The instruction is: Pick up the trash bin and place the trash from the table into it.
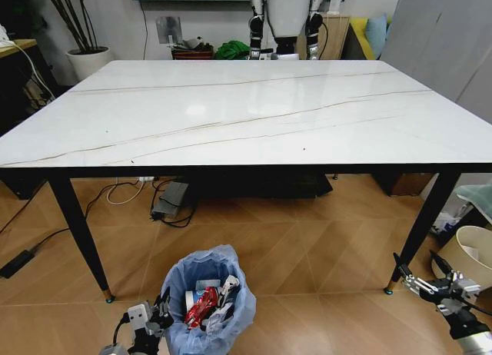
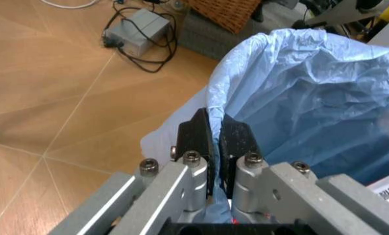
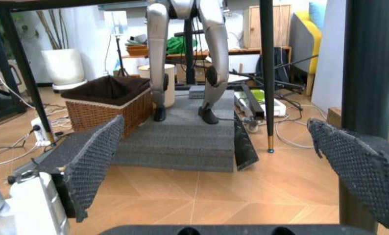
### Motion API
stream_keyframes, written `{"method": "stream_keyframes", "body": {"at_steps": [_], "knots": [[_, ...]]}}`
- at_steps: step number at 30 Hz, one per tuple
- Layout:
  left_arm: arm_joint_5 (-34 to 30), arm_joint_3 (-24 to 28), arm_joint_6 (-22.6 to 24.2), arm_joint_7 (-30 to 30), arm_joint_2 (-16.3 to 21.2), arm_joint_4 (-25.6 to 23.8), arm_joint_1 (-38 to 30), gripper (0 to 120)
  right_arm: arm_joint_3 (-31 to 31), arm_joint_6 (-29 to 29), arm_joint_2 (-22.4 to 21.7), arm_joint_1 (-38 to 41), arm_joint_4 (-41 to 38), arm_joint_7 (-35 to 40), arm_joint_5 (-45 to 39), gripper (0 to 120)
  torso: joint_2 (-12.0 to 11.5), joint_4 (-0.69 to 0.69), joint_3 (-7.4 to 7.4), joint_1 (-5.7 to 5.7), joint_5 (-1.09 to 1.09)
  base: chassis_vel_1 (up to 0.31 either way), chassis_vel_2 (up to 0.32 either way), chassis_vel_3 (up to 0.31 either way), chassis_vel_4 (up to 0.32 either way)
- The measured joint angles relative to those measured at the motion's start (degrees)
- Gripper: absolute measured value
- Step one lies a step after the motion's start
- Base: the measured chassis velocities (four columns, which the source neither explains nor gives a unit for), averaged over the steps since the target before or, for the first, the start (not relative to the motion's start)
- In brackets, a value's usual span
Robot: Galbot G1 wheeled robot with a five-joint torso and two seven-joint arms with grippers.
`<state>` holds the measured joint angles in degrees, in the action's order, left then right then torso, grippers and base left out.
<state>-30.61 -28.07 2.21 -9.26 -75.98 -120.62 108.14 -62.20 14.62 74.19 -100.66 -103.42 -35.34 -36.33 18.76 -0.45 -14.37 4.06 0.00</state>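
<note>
My left gripper point(image 2: 215, 147) is low by the floor w/ both black fingers pinched on the frilly light-blue bag rim of the trash bin point(image 1: 206, 297), so I'm gripping the bin by its lip. The bin stands on the wood floor in front of the table point(image 1: 246, 113), near its front-left leg. Inside it: a red wrapper point(image 1: 201, 305), white lids and a black-and-white sachet point(image 1: 227, 291). The marble top looks bare from the head view, so I'd judge the trash is already in and the step in hand is the bin itself, held or about to be let go; can't tell which. Right gripper point(image 1: 430, 282) hangs low by the front-right table leg, fingers spread wide, holding nothing. Next move needs a gentle touch: the thin liner could slip or tear.
</note>
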Motion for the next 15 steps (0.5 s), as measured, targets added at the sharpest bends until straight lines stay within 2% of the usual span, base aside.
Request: {"method": "stream_keyframes", "body": {"at_steps": [15], "knots": [[-0.13, 0.68, -0.01, 0.08, -0.65, 1.23, -0.78, 0, 0.00, 0.00, 0.00, 0.00, 0.00, 0.00, 0.00, 100, -3.02, 0.00, 2.11, -0.91, 0.00, 0.000, 0.000, 0.000, 0.000]]}}
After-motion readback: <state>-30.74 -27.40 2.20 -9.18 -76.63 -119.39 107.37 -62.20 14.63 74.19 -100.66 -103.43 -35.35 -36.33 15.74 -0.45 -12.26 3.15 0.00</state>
